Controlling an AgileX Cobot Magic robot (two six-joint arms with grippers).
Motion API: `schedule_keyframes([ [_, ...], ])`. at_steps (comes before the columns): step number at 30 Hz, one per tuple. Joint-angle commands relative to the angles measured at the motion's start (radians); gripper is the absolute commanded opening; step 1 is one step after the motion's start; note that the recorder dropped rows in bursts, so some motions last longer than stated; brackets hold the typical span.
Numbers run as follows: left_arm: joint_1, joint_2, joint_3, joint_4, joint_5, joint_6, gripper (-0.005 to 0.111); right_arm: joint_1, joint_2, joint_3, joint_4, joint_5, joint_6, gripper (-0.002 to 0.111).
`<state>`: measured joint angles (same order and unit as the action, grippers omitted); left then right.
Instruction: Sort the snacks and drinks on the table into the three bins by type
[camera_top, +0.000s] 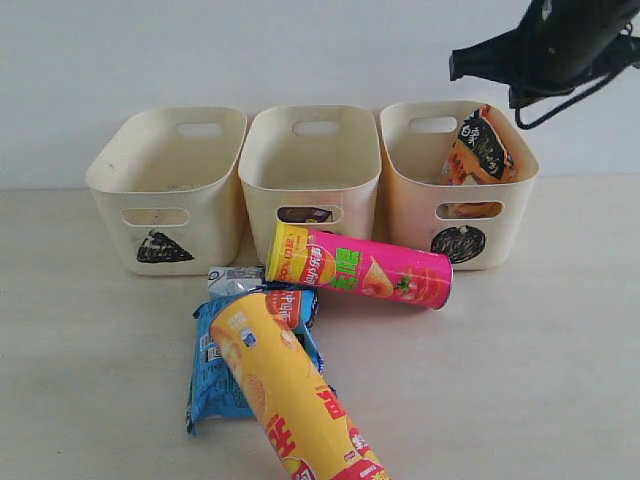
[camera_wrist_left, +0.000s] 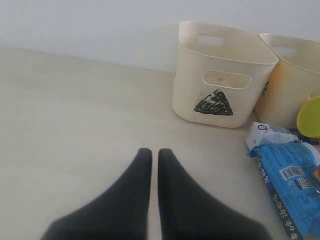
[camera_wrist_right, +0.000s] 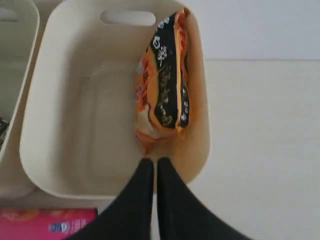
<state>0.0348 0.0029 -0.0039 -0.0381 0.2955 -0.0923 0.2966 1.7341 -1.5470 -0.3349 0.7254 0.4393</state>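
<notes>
Right gripper of mine hangs closed and empty above the circle bin, where the orange-black bag leans on one wall. Both chip tubes lie on the tabletop; I judge they could roll if nudged

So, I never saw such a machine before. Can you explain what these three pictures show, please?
It is a robot with two arms, each ending in a gripper. One picture looks at the whole table; the other two come from cameras on the wrists. Three bins stand at the back; the circle bin holds an orange-black bag. On the table lie a pink tube, a yellow tube, a blue bag and a small carton. The left gripper and the right gripper are both shut and hold nothing.
</notes>
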Motion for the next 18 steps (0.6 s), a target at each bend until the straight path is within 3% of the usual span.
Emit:
schedule_keyframes([
  [1,0.001,-0.003,0.004,0.002,0.001,0.006,0.004,-0.045,-0.189,0.234,0.059,-0.128,-0.011,0.0],
  [7,0.001,-0.003,0.004,0.002,0.001,0.006,0.004,-0.067,-0.472,0.579,0.064,-0.34,0.011,0.0],
  [18,0.001,-0.003,0.004,0.002,0.001,0.006,0.004,-0.067,-0.877,0.871,0.058,-0.37,0.103,0.0],
])
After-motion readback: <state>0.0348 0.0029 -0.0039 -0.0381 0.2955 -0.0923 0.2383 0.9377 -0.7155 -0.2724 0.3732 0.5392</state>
